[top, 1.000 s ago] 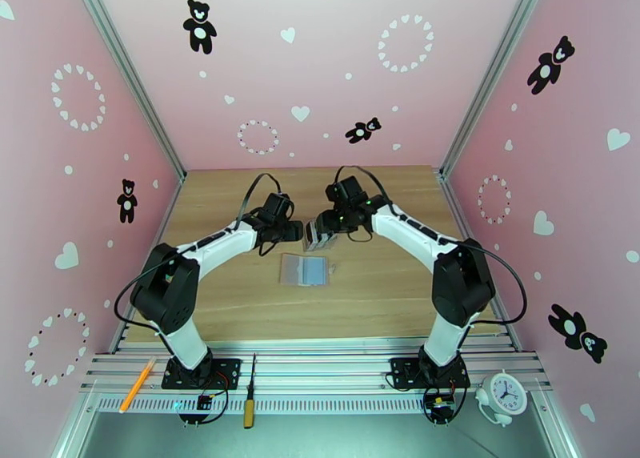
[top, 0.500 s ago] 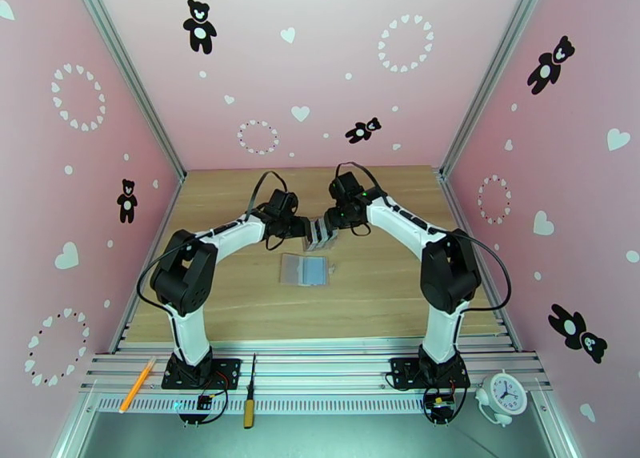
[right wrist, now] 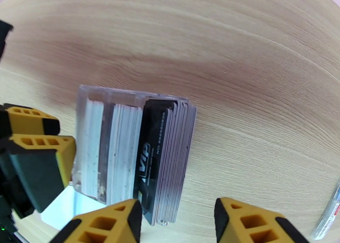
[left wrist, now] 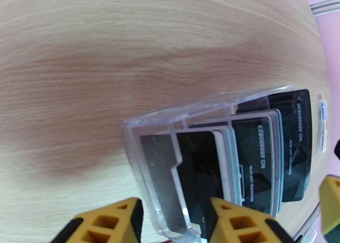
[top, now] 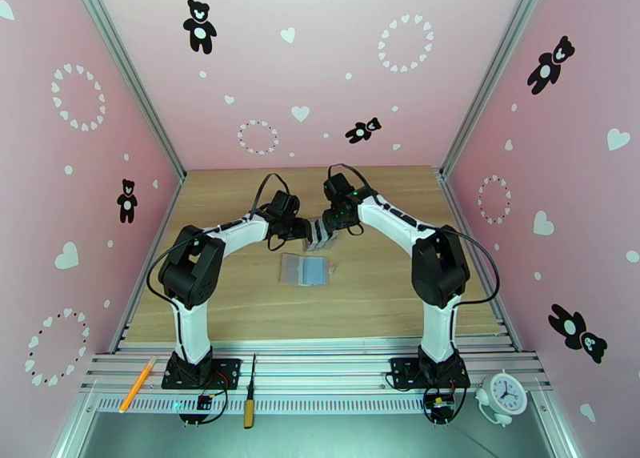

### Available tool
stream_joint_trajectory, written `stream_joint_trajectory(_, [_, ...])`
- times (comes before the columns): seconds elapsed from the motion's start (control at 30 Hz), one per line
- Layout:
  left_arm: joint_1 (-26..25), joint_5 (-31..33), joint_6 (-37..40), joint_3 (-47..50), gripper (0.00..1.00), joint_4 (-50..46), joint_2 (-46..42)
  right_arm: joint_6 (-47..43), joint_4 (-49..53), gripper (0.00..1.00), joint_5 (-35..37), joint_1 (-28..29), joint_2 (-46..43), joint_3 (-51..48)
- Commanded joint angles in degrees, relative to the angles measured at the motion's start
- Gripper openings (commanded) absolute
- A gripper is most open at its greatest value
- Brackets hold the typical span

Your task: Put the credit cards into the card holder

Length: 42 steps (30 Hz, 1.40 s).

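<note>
The credit cards [right wrist: 153,154], black with white print, stand upright in a clear rack [top: 320,236] at mid-table; they also face the left wrist camera as dark credit cards [left wrist: 255,154]. The card holder [top: 304,270] lies open and flat just in front of the rack, bluish-grey sleeves up. My left gripper [top: 307,229] is at the rack's left end; in its own view the left gripper [left wrist: 174,222] has the rack's end wall and first card between its fingers, contact unclear. My right gripper [right wrist: 176,224] straddles the rightmost card stack with a gap showing, open.
A small white strip [right wrist: 328,220] lies on the wood right of the rack. A pencil [top: 138,385], a screwdriver [top: 250,402] and a small clock [top: 502,393] rest by the front rail. Pink walls close in three sides.
My left gripper has slid right up to the rack and its jaws have narrowed. Both arms have leaned further in toward the rack; the right gripper has shifted slightly left.
</note>
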<state>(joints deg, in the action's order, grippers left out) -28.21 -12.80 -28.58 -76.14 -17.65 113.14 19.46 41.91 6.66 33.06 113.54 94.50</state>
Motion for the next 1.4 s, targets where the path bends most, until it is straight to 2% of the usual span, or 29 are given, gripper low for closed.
stream_joint_trajectory(0.0, [0.35,-1.42,-0.52,-0.73,0.44,1.47,1.87,-1.91,3.09,0.50,4.99,1.76,2.02,3.41])
stream_joint_trajectory(0.37, [0.75,-2.20,-1.30,0.46,0.35,3.19,3.35,-3.07,4.73,0.50,10.68,3.77,5.32,5.95])
stream_joint_trajectory(0.9, [0.83,-3.08,-1.83,0.59,0.33,3.77,3.71,-3.17,5.03,0.50,11.05,3.86,8.33,7.96])
stream_joint_trajectory(1.37, [0.86,-2.95,-2.10,1.00,0.32,3.90,3.47,-3.47,6.25,0.46,13.58,3.85,9.58,9.65])
